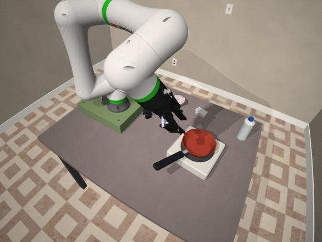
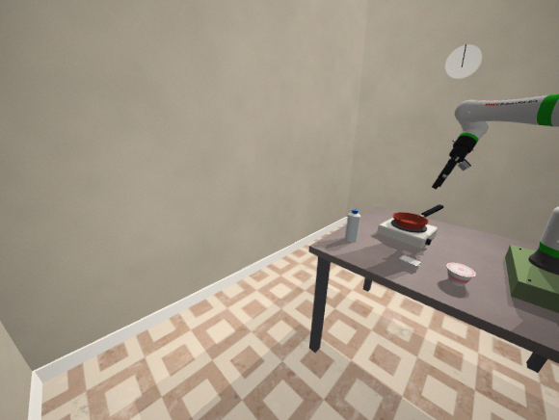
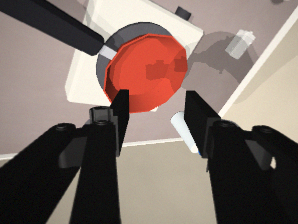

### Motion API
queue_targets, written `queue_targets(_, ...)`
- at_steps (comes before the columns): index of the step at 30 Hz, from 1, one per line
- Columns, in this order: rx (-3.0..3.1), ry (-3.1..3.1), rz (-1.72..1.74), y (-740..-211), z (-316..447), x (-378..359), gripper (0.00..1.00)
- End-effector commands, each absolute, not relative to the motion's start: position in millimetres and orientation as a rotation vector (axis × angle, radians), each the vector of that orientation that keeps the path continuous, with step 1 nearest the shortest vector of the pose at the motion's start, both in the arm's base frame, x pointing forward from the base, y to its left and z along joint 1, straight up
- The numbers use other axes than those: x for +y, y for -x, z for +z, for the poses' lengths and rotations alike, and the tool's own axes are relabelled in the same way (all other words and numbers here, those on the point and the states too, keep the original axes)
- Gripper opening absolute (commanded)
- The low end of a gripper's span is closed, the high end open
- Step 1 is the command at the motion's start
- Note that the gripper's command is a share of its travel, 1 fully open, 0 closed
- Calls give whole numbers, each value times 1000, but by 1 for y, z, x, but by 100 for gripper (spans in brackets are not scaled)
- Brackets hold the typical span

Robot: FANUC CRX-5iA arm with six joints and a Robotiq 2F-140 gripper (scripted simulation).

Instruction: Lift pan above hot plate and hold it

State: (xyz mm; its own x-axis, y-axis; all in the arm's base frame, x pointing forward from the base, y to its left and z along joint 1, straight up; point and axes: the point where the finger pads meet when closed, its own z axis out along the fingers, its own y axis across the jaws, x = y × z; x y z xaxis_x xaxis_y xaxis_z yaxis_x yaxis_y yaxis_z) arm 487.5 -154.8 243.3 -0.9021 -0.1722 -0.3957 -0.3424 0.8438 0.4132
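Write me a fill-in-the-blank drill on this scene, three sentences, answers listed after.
1. The red pan rests on the white ____.
2. The gripper hangs above the pan, jaws parted and holding ____.
3. The bottle has a cap coloured ____.

Missing words: hot plate; nothing; blue

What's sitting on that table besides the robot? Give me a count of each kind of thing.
Pan, red with a black handle: 1
Hot plate, white: 1
Bottle, white with a blue cap: 1
Bowl, pink and white: 1
Small grey block: 1
Total: 5
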Motion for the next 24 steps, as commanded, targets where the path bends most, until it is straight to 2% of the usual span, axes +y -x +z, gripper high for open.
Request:
queue_targets(1,2652,190,807,-454,222,-165,41)
queue_targets(13,2483,-295,1066,-388,187,-168,41)
queue_targets(24,2227,-672,1232,-353,174,-162,41)
